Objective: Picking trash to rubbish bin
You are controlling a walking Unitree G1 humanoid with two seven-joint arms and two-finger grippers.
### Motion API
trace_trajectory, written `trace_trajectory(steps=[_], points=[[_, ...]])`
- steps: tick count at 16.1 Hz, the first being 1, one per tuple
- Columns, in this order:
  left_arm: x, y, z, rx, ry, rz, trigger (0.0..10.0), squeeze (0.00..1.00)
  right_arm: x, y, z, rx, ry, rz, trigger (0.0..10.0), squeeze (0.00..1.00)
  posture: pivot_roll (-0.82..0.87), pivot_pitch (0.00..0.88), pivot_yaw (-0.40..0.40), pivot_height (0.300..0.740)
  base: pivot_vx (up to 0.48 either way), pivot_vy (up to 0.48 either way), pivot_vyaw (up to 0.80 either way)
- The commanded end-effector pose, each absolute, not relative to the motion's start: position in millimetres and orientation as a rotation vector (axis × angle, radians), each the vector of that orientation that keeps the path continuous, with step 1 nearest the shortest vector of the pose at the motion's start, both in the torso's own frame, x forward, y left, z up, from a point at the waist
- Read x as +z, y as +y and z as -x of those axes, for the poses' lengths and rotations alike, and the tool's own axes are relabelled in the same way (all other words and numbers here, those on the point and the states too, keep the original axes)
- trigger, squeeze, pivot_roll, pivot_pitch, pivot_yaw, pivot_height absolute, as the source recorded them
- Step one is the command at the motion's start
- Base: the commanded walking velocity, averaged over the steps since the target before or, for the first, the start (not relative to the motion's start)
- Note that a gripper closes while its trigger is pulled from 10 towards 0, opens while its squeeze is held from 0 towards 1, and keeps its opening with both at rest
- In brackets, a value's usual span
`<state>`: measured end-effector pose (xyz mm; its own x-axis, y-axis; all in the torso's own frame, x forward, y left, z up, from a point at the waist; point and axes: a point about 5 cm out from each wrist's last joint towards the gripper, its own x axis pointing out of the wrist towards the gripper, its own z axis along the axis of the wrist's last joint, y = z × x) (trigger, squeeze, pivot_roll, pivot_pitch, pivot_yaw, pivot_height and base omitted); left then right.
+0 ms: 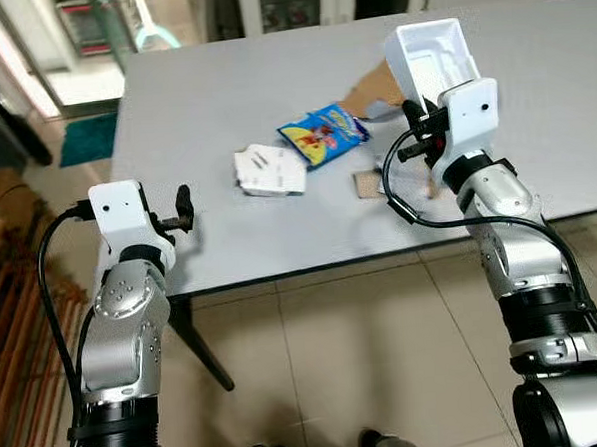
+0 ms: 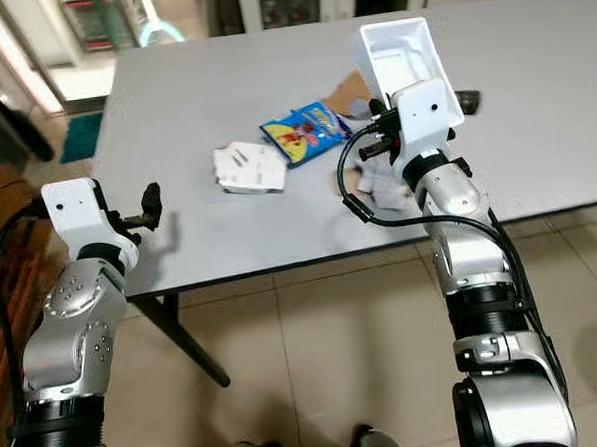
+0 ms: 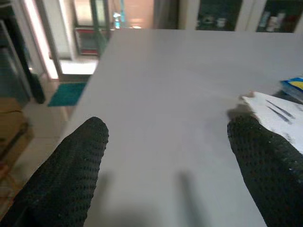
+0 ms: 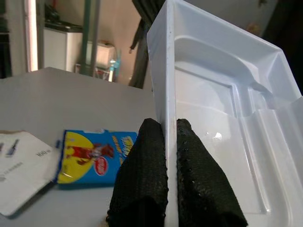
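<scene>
Tray (image 1: 428, 61) | white plastic, rim pinched by right gripper (image 4: 170, 142), lifted above table (image 1: 202, 98) | left gripper (image 3: 170, 156) spread, near-left of paper scrap (image 1: 268, 171)

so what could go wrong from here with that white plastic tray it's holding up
1. The right gripper pinches only one thin wall of the white moulded plastic tray, held tilted above the grey table; it may flex, swing or slip out while being carried.
2. The raised tray may hide what is ahead on the way to the bin.
3. The blue snack packet and white paper packet lie close together, so the open left gripper could nudge one while reaching.
</scene>
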<state>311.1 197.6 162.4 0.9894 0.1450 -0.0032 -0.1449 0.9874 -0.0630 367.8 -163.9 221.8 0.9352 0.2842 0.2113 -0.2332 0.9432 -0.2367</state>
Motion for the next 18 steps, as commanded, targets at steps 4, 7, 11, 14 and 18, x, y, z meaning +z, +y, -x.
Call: trace_trajectory(steps=[4, 7, 11, 14, 18], points=[[153.8, 202.2, -309.2, 0.189, 0.040, 0.052, 10.0, 0.00, 228.3, -160.5, -366.1, 0.283, -0.269, 0.212, 10.0, 0.00, -0.07, 0.135, 0.062, 0.740, 0.480, 0.000, 0.00], [153.9, 202.2, -309.1, 0.185, 0.044, 0.049, 10.0, 0.00, 227.9, -159.2, -365.8, 0.287, -0.268, 0.211, 10.0, 0.00, -0.07, 0.141, 0.063, 0.740, 0.435, -0.087, 0.00], [151.4, 198.2, -304.7, 0.179, 0.049, 0.081, 10.0, 0.00, 226.9, -157.3, -365.7, 0.298, -0.262, 0.212, 10.0, 0.00, -0.07, 0.150, 0.056, 0.740, 0.069, -0.097, 0.00], [150.4, 196.7, -303.1, 0.182, 0.051, 0.087, 10.0, 0.00, 227.2, -156.4, -365.3, 0.304, -0.261, 0.212, 10.0, 0.00, -0.07, 0.155, 0.051, 0.740, 0.000, 0.000, 0.00], [150.0, 195.1, -302.6, 0.183, 0.050, 0.091, 10.0, 0.00, 228.0, -155.9, -365.5, 0.311, -0.258, 0.219, 10.0, 0.00, -0.08, 0.158, 0.047, 0.740, 0.000, -0.120, 0.00]])
